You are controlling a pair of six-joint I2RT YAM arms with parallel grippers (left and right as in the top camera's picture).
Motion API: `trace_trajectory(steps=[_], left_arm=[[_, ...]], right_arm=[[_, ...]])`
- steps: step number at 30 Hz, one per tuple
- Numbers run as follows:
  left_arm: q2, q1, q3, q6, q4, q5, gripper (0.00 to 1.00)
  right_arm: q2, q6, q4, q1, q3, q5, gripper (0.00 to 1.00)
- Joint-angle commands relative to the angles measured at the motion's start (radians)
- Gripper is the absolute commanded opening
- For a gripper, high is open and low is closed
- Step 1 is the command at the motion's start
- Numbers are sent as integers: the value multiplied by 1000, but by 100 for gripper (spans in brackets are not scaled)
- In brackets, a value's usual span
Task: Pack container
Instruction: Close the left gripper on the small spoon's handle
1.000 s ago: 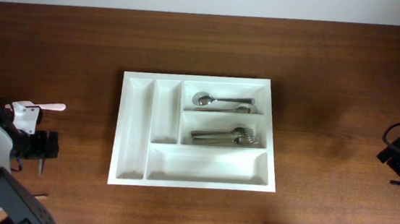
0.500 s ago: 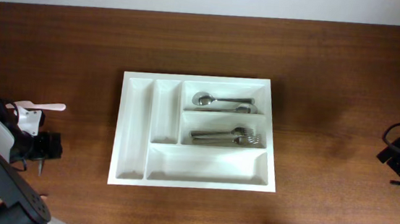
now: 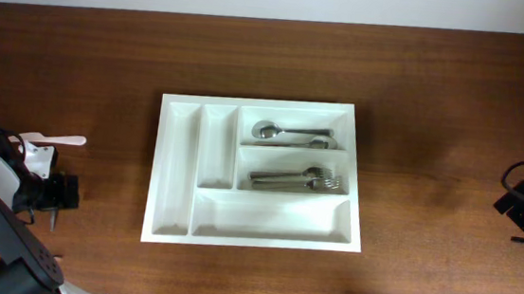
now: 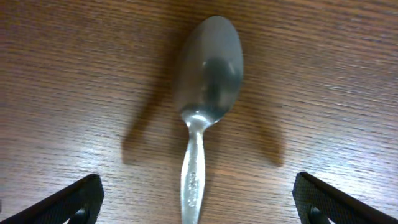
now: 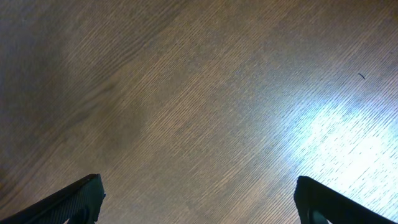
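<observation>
Step in hand, as judged from the scene: picking up one more loose piece of cutlery for packing. The container sits at the middle of the table, long side running left to right. Its upper wide compartment holds spoons, the middle wide compartment holds forks, and the lower wide compartment and both narrow compartments on the left appear empty. Note the left gripper: it hangs near the left edge of the table, well apart from the container, with its fingers spread wide and nothing pinched between them. In the left wrist view a loose spoon lies flat on the wood, bowl pointing away from the gripper, with its handle running back toward the gap between the two fingertips. No contact with the handle is visible. The right gripper is also spread wide and empty, sitting over bare wood at the far right of the table. For the next move you will likely need to lower the left gripper until the fingers straddle the handle, then close on the handle, not the bowl. Expect a thin, flat grip close to the tabletop, so keep the fingertips level to avoid pushing the spoon aside. After lifting, carry it to the upper wide compartment with the other spoons.
</observation>
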Motion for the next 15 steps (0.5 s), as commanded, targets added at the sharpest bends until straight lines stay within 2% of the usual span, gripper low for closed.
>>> trace_trajectory(steps=[1,15], left_arm=[[12,4,-8,-9,5,-21,99],[49,4,-8,-9,5,-20,99]], right_arm=[[3,10,3,-5,0,-6,99],[3,10,3,-5,0,-6,99]])
